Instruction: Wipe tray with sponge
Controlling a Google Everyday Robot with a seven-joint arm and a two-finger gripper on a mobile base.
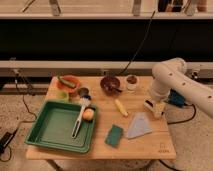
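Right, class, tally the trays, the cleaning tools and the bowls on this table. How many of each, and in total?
Trays: 1, the green tray.
Cleaning tools: 3, the sponge, the cloth, the brush.
Bowls: 2, the orange bowl, the dark bowl.
Total: 6.
The gripper hangs open above the table, on its right side, holding nothing.

Tray [54,128] looks matt plastic, table [150,145] bare wood, end effector [154,108] at its right edge smooth plastic.
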